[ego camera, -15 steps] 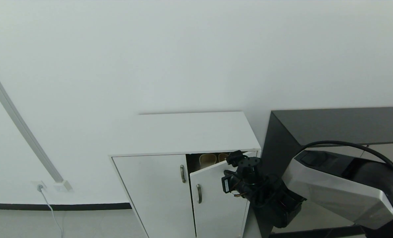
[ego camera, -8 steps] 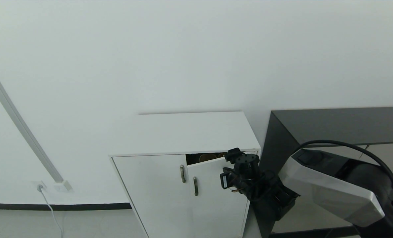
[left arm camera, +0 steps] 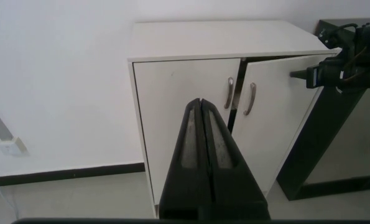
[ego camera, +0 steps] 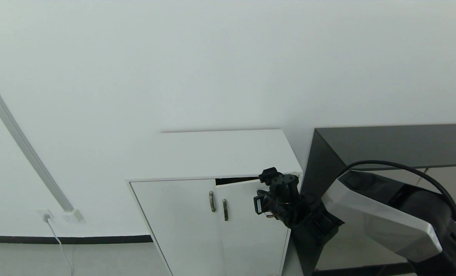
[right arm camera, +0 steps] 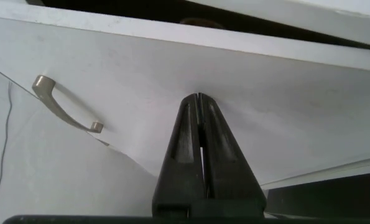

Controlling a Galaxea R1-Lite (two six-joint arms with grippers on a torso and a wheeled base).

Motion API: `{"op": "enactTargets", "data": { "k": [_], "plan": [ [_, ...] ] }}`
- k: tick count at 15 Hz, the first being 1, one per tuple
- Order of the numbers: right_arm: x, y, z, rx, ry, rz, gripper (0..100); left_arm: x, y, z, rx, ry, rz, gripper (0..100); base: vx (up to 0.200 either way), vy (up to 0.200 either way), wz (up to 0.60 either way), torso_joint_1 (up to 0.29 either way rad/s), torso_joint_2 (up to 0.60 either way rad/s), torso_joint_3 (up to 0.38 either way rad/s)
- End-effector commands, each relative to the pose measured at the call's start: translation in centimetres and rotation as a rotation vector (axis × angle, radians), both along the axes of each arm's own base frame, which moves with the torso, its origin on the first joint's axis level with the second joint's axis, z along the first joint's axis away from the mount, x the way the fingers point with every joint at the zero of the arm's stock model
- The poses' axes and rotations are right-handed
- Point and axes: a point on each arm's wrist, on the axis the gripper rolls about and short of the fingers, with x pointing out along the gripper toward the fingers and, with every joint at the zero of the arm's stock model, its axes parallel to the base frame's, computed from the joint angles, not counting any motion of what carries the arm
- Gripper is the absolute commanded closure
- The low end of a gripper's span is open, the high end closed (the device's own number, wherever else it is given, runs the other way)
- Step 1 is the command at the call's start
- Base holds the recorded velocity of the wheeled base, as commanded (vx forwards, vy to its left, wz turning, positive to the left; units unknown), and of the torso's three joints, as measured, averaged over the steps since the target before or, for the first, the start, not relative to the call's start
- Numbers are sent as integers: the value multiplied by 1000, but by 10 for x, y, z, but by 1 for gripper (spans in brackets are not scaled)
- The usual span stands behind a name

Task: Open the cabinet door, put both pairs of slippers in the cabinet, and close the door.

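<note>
Right arm (ego camera: 381, 214) extended forward, right end effector (right arm camera: 199, 98) fingers together; left end effector (left arm camera: 200, 102) likewise closed.

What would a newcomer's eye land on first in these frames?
The right hand, shut, has its tips against the right door of the white cabinet, near the door's top edge. That door is nearly closed, with a thin dark gap left under the cabinet top. The left hand, also shut, hangs back in front of the cabinet, and a dark unit stands at the cabinet's right side.
</note>
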Motion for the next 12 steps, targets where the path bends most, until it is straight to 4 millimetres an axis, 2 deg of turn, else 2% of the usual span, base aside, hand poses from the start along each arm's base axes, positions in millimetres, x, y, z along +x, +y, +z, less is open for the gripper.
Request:
{"op": "enactTargets", "data": {
  "k": [1,8,12],
  "plan": [
    [3,3,4,6,-7,1,100,0,0,0,-1,1,0,100,0,0,0,0,0,0],
    [10,9,13,6,-11,1,100,0,0,0,-1,1,0,100,0,0,0,0,0,0],
    [13,11,11,2,-6,0,100,0,0,0,-1,1,0,100,0,0,0,0,0,0]
  ]
}}
